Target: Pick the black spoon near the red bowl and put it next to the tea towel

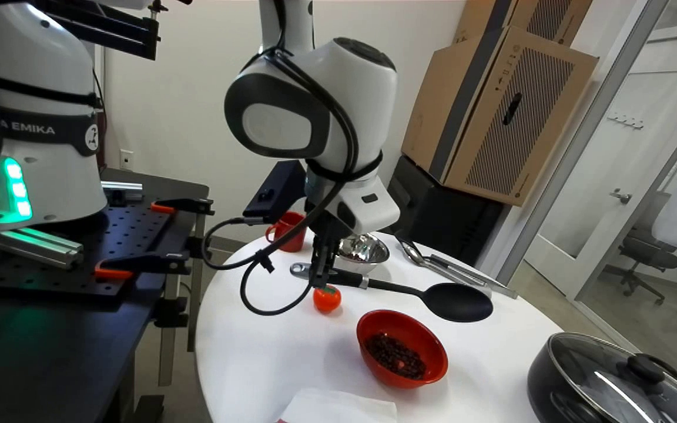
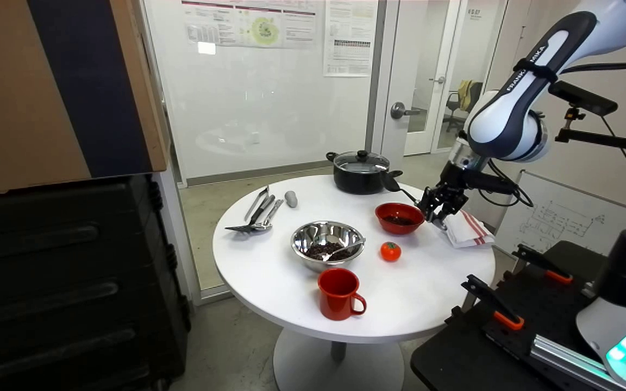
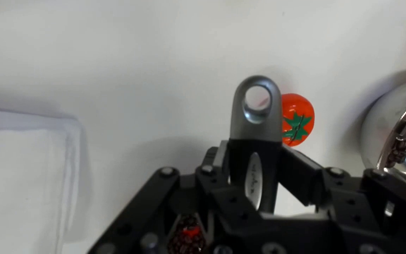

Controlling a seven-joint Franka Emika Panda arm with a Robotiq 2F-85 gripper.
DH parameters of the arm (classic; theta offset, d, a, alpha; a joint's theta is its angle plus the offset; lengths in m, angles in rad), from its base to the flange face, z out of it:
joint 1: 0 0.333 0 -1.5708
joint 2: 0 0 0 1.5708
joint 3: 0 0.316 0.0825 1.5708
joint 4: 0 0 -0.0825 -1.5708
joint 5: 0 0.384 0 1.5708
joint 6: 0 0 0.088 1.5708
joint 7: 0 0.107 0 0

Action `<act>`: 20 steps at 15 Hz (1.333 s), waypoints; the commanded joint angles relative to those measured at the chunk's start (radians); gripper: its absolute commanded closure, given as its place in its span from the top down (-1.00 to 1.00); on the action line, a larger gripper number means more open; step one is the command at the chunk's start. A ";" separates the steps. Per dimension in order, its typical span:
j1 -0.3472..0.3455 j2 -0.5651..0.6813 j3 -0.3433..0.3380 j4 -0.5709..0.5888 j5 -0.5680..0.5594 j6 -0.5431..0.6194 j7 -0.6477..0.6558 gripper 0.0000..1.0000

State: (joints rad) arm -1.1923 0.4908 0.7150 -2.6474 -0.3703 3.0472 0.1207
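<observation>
The black spoon point(image 1: 458, 302) is held above the table, its round head out to one side and the grey handle tip at the other end. It also shows in an exterior view point(image 2: 389, 182), head raised behind the red bowl. My gripper point(image 3: 254, 155) is shut on the spoon's handle, just below its grey tip. The red bowl point(image 1: 382, 376), with dark beans inside, stands below the spoon; it also shows in an exterior view point(image 2: 394, 227). The folded tea towel point(image 3: 19, 176) lies flat to the left in the wrist view, apart from the spoon; it also shows in both exterior views point(image 1: 338, 406) point(image 2: 462, 228).
A tomato point(image 3: 297, 120) sits near the handle tip. A steel bowl point(image 2: 305, 258) with beans, a red mug point(image 2: 337, 296), a lidded black pot point(image 2: 361, 182) and several utensils point(image 2: 261, 214) stand or lie on the round white table point(image 2: 269, 282). Cardboard boxes point(image 1: 509, 117) are stacked behind.
</observation>
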 commanded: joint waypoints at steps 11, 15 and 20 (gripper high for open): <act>0.240 -0.073 -0.103 0.011 0.538 -0.116 -0.002 -0.82; 0.346 -0.085 -0.189 0.037 0.670 -0.147 -0.020 -0.82; 0.486 -0.097 -0.325 0.068 0.764 -0.163 -0.024 -0.82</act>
State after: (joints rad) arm -0.7989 0.4276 0.4755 -2.5971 0.3384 2.9241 0.0966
